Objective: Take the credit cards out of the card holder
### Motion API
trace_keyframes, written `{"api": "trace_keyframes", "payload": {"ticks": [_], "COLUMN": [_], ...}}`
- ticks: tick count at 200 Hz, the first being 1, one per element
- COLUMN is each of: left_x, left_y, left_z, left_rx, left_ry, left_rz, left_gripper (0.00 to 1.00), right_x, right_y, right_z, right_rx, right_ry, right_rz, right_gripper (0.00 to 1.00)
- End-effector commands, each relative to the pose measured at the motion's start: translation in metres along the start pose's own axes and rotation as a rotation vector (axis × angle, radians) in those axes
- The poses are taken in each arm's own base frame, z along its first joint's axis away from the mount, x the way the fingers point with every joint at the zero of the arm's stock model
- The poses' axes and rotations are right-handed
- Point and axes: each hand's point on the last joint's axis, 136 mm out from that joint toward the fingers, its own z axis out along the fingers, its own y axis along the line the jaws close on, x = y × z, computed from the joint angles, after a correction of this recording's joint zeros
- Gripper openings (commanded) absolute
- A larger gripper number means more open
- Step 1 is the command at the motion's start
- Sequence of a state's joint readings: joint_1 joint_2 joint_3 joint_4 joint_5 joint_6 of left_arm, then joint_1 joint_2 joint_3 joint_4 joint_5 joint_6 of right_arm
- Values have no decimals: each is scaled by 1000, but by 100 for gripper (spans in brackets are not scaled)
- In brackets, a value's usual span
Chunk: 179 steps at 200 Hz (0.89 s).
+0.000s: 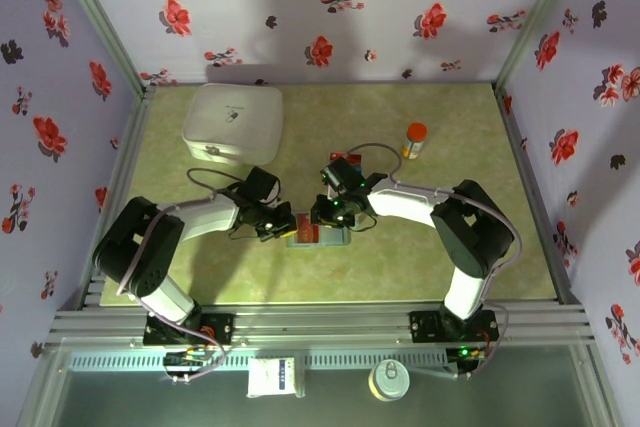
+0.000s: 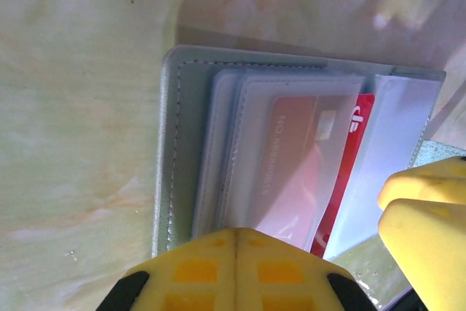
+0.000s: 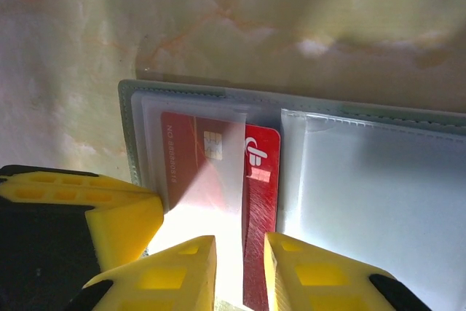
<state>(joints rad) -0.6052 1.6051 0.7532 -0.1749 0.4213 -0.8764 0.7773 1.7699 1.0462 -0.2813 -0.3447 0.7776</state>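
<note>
The grey-blue card holder lies open and flat on the table between the two grippers. A red credit card sticks partway out of a clear sleeve on the holder's left panel. My right gripper hovers over that card with its jaws a little apart, and the card's exposed strip shows in the gap. My left gripper is shut, its tips resting at the near edge of the clear sleeves. The right panel shows pale sleeves.
A white rounded-square box stands at the back left and an orange-capped bottle at the back right. A small red object lies just behind the right wrist. Flowered walls close in the table on three sides.
</note>
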Motion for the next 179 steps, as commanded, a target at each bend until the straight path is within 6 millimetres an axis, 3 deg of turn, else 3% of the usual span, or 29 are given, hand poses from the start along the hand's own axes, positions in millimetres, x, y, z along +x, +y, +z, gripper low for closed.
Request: {"api": "trace_keyframes", "payload": {"ticks": [1, 91, 130, 179], "left_x": [4, 1, 1, 2], "left_y": [16, 13, 13, 15], "left_z": [5, 6, 7, 8], "left_rx": [-88, -88, -88, -99], "left_ry": [18, 21, 24, 30], "left_rz": [13, 17, 14, 8], "left_gripper": [0, 0, 0, 0], "right_x": [4, 8, 9, 1], "right_y": [-4, -13, -17, 0], "right_z": [6, 22, 18, 1], "right_rx": [-6, -9, 20, -35], "right_ry": [20, 50, 40, -7], "right_rz": [8, 41, 35, 10], "right_gripper": [26, 27, 28, 28]}}
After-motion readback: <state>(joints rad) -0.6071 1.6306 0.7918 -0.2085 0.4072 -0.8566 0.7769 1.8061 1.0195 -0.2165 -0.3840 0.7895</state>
